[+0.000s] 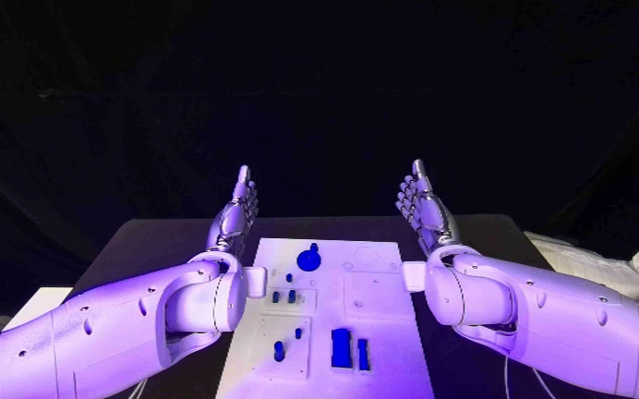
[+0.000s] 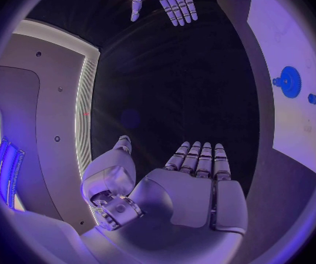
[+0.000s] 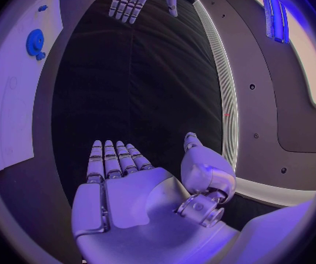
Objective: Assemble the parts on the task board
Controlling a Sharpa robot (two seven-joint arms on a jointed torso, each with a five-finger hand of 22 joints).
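Note:
The white task board (image 1: 379, 316) lies flat in the middle of the black table. A round blue gear (image 1: 309, 259) sits near its far left corner, also seen as the gear (image 2: 289, 81) and the gear (image 3: 34, 42). Small blue pegs (image 1: 283, 296) stand left of centre and two taller blue blocks (image 1: 343, 348) near the front. My left hand (image 1: 235, 211) is raised beside the board's far left corner, fingers straight and apart, holding nothing. My right hand (image 1: 427, 203) mirrors it at the far right, empty too. Each palm shows up close: left hand (image 2: 191, 188), right hand (image 3: 125, 185).
The black table (image 1: 147, 242) extends on both sides of the board. A pale cloth-like object (image 1: 586, 256) lies off the table's right edge. Behind the table all is dark.

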